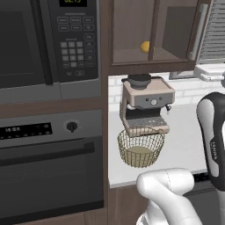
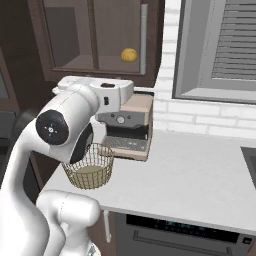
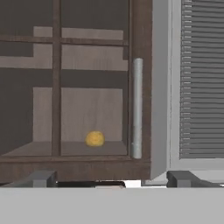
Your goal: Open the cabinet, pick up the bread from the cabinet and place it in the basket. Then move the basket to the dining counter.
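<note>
The cabinet [image 3: 92, 87] is a dark brown wall unit whose glass-paned door stands shut. Its vertical silver handle [image 3: 137, 108] runs along the door's right edge. Behind the glass, the small yellow-orange bread [image 3: 95, 138] rests on the bottom shelf, also seen in the base views [image 1: 145, 46] [image 2: 129, 54]. My gripper [image 3: 113, 179] faces the door from a short way off, open, with nothing between its fingertips [image 3: 41, 178]. The wire basket [image 1: 140, 147] [image 2: 90, 167] sits on the white worktop below the cabinet, in front of the coffee machine. The dining counter is out of view.
A beige coffee machine [image 1: 145, 103] stands just behind the basket under the cabinet. A microwave [image 1: 44, 39] and a built-in oven [image 1: 48, 167] fill the tall unit to the left. A window with blinds [image 2: 220, 45] is to the cabinet's right.
</note>
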### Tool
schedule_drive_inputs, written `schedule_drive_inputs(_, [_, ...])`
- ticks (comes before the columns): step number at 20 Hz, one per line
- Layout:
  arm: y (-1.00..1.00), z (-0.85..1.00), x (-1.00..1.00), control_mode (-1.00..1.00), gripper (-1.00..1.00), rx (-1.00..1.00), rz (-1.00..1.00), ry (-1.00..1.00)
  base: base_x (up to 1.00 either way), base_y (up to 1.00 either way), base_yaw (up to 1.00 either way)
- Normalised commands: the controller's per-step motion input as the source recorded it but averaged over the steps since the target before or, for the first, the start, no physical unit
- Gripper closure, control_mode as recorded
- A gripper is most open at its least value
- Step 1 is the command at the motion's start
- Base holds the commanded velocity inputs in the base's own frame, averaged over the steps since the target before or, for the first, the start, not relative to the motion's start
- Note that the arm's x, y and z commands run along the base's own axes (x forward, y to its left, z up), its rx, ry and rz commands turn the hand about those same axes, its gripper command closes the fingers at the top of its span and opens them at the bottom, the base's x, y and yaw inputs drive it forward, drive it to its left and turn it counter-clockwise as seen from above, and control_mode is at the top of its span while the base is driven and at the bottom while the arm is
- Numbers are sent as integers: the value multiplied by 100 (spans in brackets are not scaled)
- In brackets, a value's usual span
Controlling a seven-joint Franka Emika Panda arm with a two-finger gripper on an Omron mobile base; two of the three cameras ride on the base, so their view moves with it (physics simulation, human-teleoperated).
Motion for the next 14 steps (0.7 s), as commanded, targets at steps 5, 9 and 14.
schedule_drive_inputs(5, [-25,7,10,-100,-100,0,0,-18,0,0,0])
schedule_drive_inputs(9, [-19,0,22,-100,-100,0,0,-18,0,0,0])
schedule_drive_inputs(14, [-1,0,43,-100,-100,0,0,-2,0,0,0])
